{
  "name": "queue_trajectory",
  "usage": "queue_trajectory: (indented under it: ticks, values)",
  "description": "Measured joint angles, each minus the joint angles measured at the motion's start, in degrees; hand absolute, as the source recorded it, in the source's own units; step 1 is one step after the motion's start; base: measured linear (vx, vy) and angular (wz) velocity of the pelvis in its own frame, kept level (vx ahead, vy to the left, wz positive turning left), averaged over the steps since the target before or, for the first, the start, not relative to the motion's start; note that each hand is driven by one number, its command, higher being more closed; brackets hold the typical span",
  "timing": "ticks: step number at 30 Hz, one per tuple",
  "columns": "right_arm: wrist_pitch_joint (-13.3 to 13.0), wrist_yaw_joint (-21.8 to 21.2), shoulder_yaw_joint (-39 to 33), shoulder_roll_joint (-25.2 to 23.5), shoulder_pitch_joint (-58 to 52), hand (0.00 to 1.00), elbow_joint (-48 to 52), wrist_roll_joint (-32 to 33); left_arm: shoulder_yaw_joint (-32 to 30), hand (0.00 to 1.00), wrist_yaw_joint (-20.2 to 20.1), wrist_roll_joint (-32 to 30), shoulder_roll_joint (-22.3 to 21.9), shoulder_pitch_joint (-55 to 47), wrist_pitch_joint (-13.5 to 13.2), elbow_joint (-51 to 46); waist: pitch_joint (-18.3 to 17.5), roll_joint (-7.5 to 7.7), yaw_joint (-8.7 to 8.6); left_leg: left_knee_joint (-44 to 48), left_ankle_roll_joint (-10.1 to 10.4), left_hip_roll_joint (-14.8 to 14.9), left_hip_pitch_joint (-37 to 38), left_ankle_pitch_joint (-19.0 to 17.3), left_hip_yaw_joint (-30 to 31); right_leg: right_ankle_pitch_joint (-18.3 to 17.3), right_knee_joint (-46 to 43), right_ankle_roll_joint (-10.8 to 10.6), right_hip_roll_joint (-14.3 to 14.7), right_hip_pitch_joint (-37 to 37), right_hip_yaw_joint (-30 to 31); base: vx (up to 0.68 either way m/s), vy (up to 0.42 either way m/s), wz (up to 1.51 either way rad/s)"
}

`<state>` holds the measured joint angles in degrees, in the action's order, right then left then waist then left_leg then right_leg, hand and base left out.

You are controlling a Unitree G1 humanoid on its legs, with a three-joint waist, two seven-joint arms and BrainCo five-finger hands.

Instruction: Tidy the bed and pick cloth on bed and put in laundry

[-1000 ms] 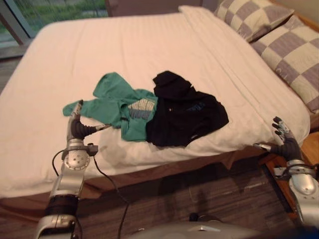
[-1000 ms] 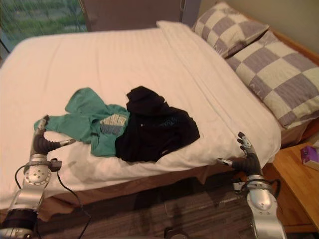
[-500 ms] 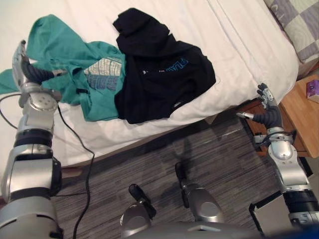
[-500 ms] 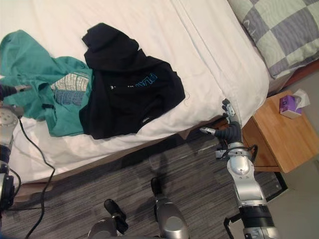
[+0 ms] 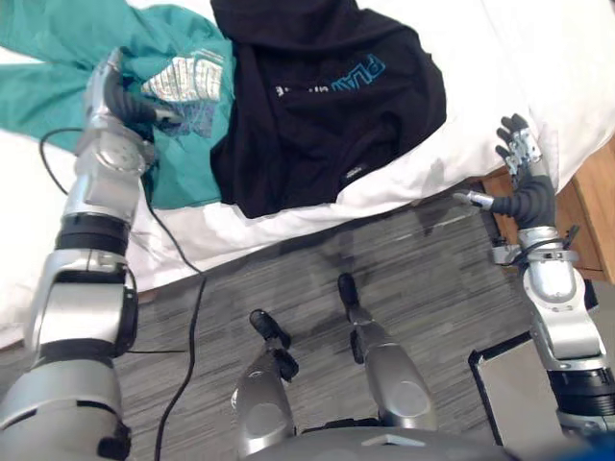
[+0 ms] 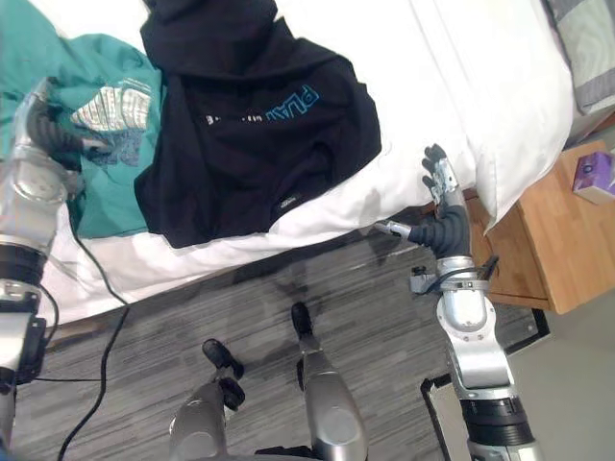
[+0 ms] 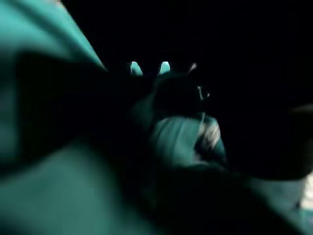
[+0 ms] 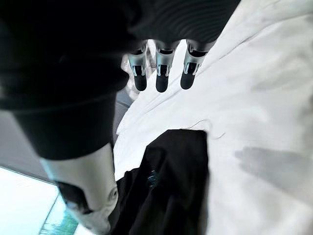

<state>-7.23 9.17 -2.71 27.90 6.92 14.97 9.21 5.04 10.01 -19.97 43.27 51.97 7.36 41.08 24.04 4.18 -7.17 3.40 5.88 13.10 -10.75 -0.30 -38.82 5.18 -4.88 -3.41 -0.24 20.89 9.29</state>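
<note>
Clothes for the laundry are both on the bed: take the black hoodie as your marker, spread flat near the mattress edge with its hem toward the floor. The green hoodie lies against the black hoodie's left side, and the black one overlaps its edge.

Your left hand is over the green hoodie's pale print, just left of the black hoodie. Its fingers look straight and its thumb sticks out sideways toward the black hoodie, so nothing is pinched. Its wrist view is dark and full of green cloth, so you cannot tell whether the palm presses on the fabric.

Your right hand is off the mattress, to the right of the black hoodie and apart from it, above the floor. Its fingers are straight and side by side, thumb out, holding nothing.

Farther right of the black hoodie, past that hand, stands a wooden nightstand with a purple tissue box on it. A checked pillow lies up beyond.
</note>
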Motion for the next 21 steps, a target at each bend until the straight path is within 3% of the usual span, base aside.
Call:
queue_trajectory:
  ticks: [4, 7, 13, 16, 18, 21]
  values:
    - [-0.01, -0.06, -1.49, 0.05, 0.58, 0.0, 1.03, 0.46, -0.44, 1.0, -1.17, -1.03, -1.44, -3.33, 2.46, -4.19, 0.79, -1.36, 0.29, 1.08, 0.0, 0.15, -0.89, -0.02, -0.13, 0.09, -0.64, -0.14, -0.2, 0.71, -0.12, 0.0, -0.002, 0.01]
    - [-0.06, -0.07, -1.71, 0.34, 2.39, 0.0, 1.47, 0.45, -0.76, 1.0, -1.52, -1.36, -1.64, -4.85, 2.19, -4.56, 1.12, -2.34, 0.22, 2.08, 0.0, 0.06, -1.69, -0.02, -0.19, 0.09, -0.75, -0.15, -0.66, 1.19, -0.25, -0.01, -0.006, 0.0]
    - [-0.03, -0.21, -1.72, 1.3, 5.77, 0.0, 2.46, -2.55, -1.64, 1.0, -1.52, -0.21, -1.7, -8.17, -0.98, -4.57, 0.88, -3.64, 0.19, 2.58, -0.06, -0.3, -2.38, -0.06, -0.26, 0.04, -1.75, -0.2, -1.09, 2.61, -0.88, -0.03, -0.019, -0.04]
    - [0.22, -0.48, -1.72, 4.48, 5.8, 0.0, 4.15, -6.21, -1.75, 1.0, -1.52, 4.76, -1.61, -10.17, -3.61, -4.59, 0.75, -3.99, 0.25, 2.46, -0.81, -0.46, -2.36, -0.51, 0.02, -0.36, -1.77, -0.38, -1.43, 2.36, -2.07, -0.05, -0.021, 0.09]
    - [1.15, -0.81, -1.86, 4.88, 5.73, 0.0, 5.29, -7.39, -2.23, 1.0, -2.7, 8.38, -1.92, -12.23, -5.64, -5.37, 0.73, -4.03, -0.1, 2.62, -1.24, -1.08, -2.15, -0.61, 0.41, -1.59, -1.78, -0.48, -2.37, 1.35, -3.6, -0.06, -0.022, 0.28]
    - [3.64, -1.19, -1.89, 4.86, 5.25, 0.0, 5.82, -11.8, -5.44, 1.0, -7.67, 13.18, -4.24, -19.42, -9.35, -8.87, 0.06, -4.99, -0.04, 3.14, -2.03, -1.36, -2.03, -1.03, 2.06, -2.99, -1.79, -0.43, -3.59, -0.85, -6.53, -0.08, -0.034, 0.37]
